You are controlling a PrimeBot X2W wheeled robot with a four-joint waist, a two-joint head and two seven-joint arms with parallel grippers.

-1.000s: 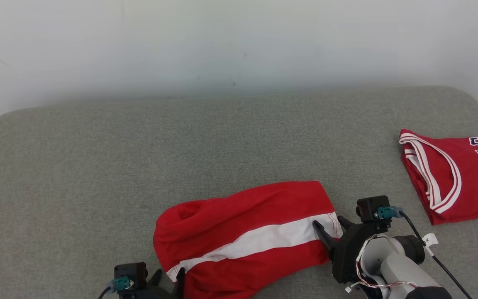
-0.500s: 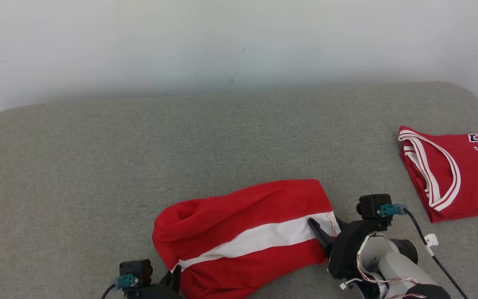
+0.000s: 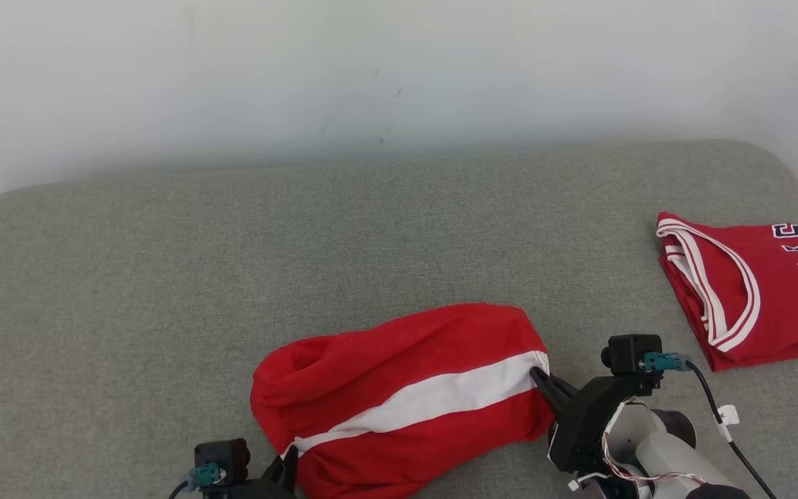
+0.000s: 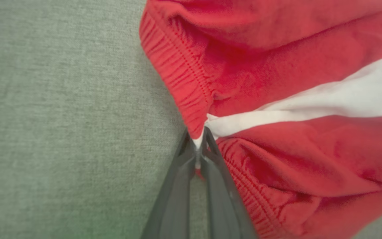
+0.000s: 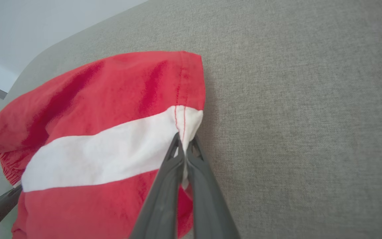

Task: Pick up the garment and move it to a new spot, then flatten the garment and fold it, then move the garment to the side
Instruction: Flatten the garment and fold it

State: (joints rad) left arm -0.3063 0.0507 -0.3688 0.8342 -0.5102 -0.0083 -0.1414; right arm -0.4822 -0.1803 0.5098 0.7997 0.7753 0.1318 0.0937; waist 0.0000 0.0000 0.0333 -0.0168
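Red shorts (image 3: 399,395) with a white side stripe are lying bunched near the front edge of the grey cushion (image 3: 302,242), and I am pinching them at both ends: my left gripper (image 4: 198,141) is pressed together on the elastic waistband at the stripe, my right gripper (image 5: 185,147) on the hem at the stripe's other end. Both bites are looking thin, so I am judging that a quick lift could be pulling fabric free, or uneven pulling could be twisting the shorts. Wrist views are showing cloth caught between the fingertips, while the head view is adding the folded red jersey (image 3: 745,291) lying well apart on the right.
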